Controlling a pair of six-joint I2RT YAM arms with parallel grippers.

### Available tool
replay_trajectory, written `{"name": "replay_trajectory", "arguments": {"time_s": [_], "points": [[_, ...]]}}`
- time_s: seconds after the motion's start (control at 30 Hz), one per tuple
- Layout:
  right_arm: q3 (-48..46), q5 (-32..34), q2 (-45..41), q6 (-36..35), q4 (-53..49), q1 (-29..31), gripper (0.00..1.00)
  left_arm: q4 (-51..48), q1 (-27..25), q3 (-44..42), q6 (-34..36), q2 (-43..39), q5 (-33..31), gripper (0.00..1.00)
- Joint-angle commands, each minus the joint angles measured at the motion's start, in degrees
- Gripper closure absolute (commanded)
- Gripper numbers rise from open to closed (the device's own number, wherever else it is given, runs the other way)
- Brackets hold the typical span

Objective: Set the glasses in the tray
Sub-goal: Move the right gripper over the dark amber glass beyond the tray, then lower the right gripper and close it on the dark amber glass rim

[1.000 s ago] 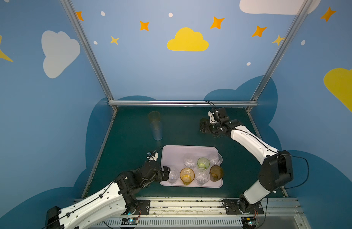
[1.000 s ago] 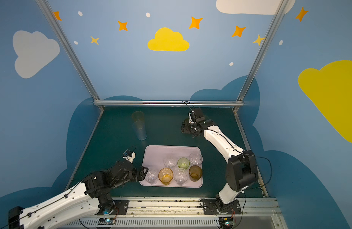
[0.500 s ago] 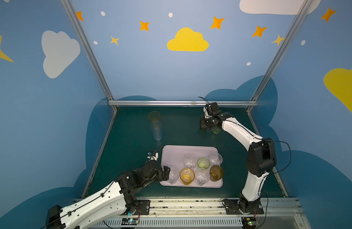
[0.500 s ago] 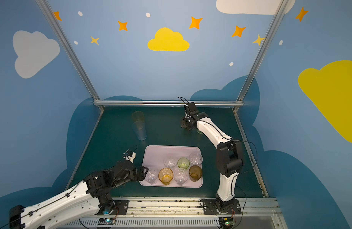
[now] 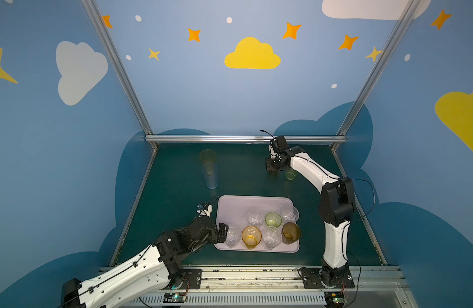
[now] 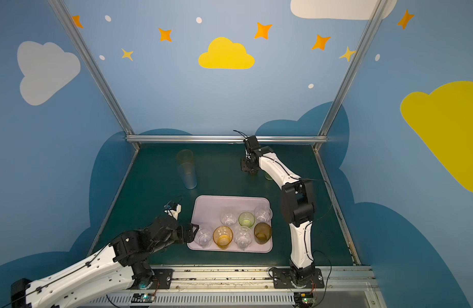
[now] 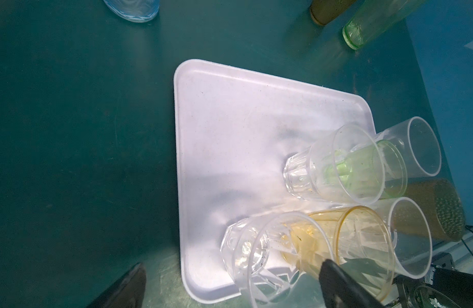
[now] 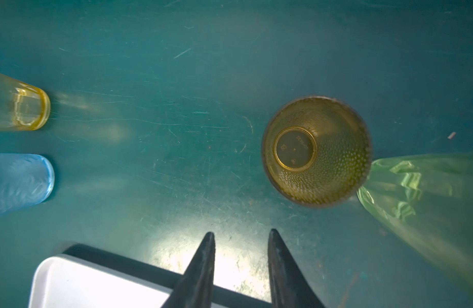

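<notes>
Seven glasses (image 5: pixel 273 219) stand in the tray (image 5: pixel 238 205). My left gripper (image 5: pixel 221 234) is spread wide at the clear glass (image 5: pixel 231 237) in the tray's near corner, gripping nothing. My right gripper (image 8: pixel 242 233) is partly apart and empty, near the brown glass (image 8: pixel 316 152) on the table (image 5: pixel 176 186).

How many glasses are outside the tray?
4: a tall orange glass and a tall blue glass at the back left, a brown glass and green glass at the back right.

Seven glasses (image 5: pixel 251 237) in tray (image 5: pixel 238 208), four more on table (image 5: pixel 176 173) behind it
</notes>
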Motion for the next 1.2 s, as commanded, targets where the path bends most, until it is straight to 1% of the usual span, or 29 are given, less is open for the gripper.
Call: {"name": "replay_trajectory", "arguments": {"time_s": [0.0,0.2,0.3,0.5,0.67,0.87,1.0,1.17], "points": [[2.62,0.77,1.8,-0.76,-3.05,-0.27,0.7,-0.48,0.27,0.04,0.74,-0.58,-0.57,0.0],[4.65,3.3,4.26,-1.71,-4.63,0.04,0.71,-0.99,0.31,0.2,0.79,-0.84,-1.01,0.0],[5.28,3.25,5.06,-2.0,-5.06,0.06,0.71,-0.88,0.12,0.13,0.86,-0.78,-1.18,0.0],[6.31,0.2,6.27,-1.41,-5.19,-0.21,0.72,-0.31,0.39,0.57,1.4,0.08,-0.93,0.0],[8.3,0.32,7.86,-1.29,-6.44,-0.21,0.72,-0.4,0.45,0.84,1.69,0.48,-0.93,0.0],[9.85,-1.93,8.04,-1.46,-7.47,-0.21,0.71,-0.31,0.54,0.48,1.56,0.56,-1.01,0.0],[10.62,0.48,7.55,-2.4,-7.6,-0.13,0.71,0.12,0.63,0.74,1.71,0.99,-1.1,0.0],[13.31,4.05,8.97,-3.61,-8.89,-0.12,0.7,0.17,0.8,1.32,2.18,1.86,-1.1,0.0]]}}
